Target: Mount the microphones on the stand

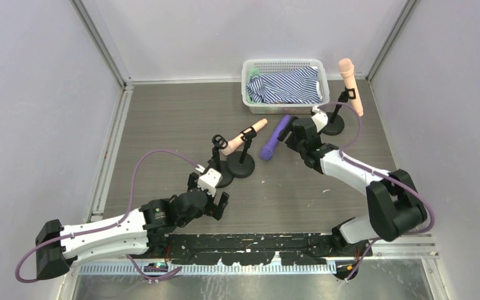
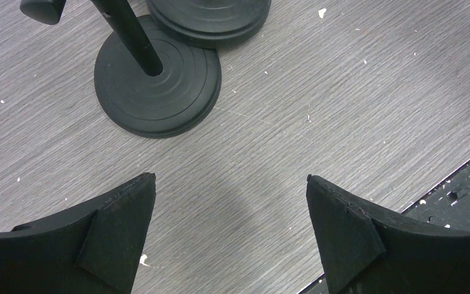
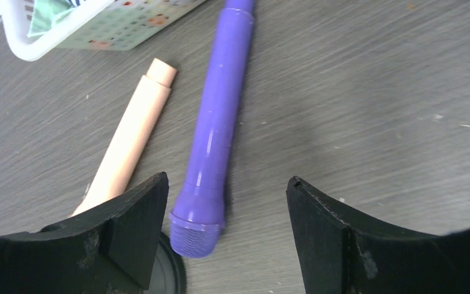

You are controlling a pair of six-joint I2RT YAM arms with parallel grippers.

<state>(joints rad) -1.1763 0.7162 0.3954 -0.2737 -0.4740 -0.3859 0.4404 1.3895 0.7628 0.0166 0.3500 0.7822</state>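
Microphones, three of them, sit in different spots: the purple microphone (image 3: 211,141) lies flat on the table (image 3: 373,110) under my right gripper (image 3: 226,179), whose fingers stand wide apart and grip nothing, the mesh head close beside one finger, though I cannot tell if they touch. Just beside it runs the handle of a peach microphone (image 3: 128,147), which sits tilted in the clip of the middle stand (image 1: 242,165). My left gripper (image 2: 231,177) is spread wide too, empty, hovering over bare wood just short of the near stand (image 2: 159,86), whose clip carries nothing. Farther out, the second peach microphone (image 1: 351,86) stands head-up in the far right stand (image 1: 333,125), next to a white basket (image 1: 248,100) holding a striped cloth (image 1: 287,84)
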